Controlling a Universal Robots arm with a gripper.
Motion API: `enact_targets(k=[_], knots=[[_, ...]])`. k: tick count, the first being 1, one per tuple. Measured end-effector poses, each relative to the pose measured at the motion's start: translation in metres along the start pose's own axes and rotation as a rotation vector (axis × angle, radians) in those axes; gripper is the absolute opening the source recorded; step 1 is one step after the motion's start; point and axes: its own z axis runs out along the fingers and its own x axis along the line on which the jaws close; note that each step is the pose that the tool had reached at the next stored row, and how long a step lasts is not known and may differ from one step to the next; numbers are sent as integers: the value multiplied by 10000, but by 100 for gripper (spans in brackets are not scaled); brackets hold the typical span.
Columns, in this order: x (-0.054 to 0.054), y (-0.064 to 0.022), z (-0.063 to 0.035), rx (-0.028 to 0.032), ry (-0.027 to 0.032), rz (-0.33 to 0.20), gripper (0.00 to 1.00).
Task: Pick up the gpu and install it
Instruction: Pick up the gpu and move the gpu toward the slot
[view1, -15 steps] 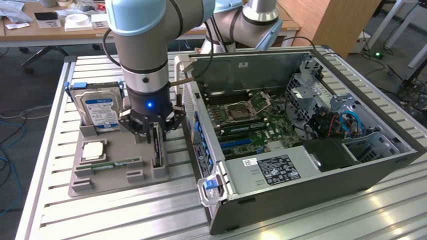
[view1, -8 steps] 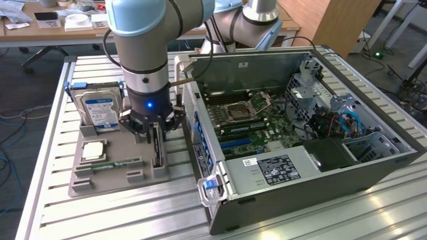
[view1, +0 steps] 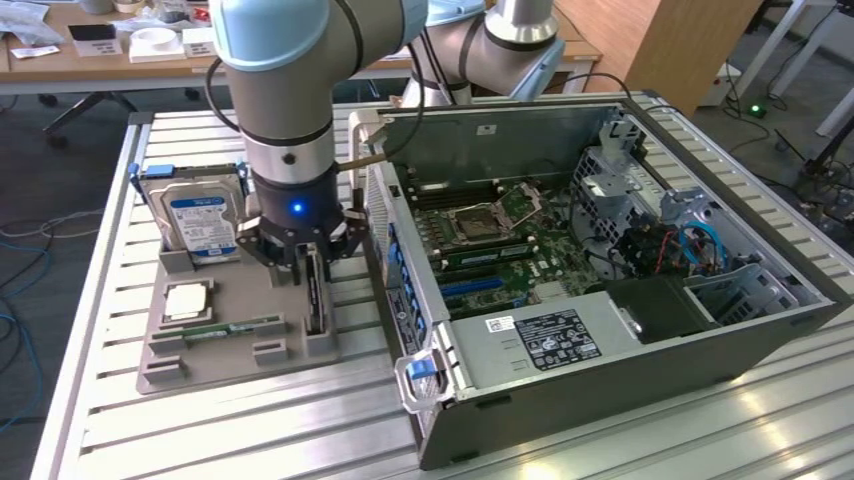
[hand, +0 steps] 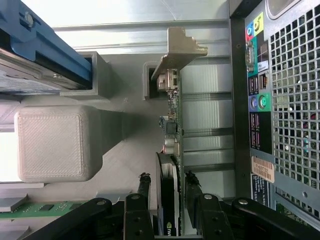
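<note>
1. Points the end effector (view1: 310, 262) straight down, left of centre in the exterior view, low over a grey holder tray (view1: 220, 350).
2. Spreads its fingers (hand: 144, 192) apart, one on each side of the gpu (hand: 169, 200); leaves a thin pale gap on both sides, so not clamped on the card.
3. Shows the gpu standing on its long edge in a tray slot, directly below the end effector, with the silver bracket (hand: 180, 50) at the far end from the fingers, beside a small tray post.
4. Carries, on the same tray toward the exterior view's left, an upright hard drive (view1: 200, 215) with a blue label, a square processor (view1: 187, 300) lying flat, and a green memory stick (view1: 234, 328) in its slot.
5. Places an open computer case (view1: 627, 400) just beside the tray on the exterior view's right, motherboard (view1: 494, 240) exposed, rear ports (hand: 257, 100) facing the gpu.
6. Rests all of it on a slatted metal table (view1: 747, 430).
</note>
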Motion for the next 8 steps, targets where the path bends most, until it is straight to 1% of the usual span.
enact_targets(k=[8], knots=[[5, -11, 3, -1, 0, 2, 42]])
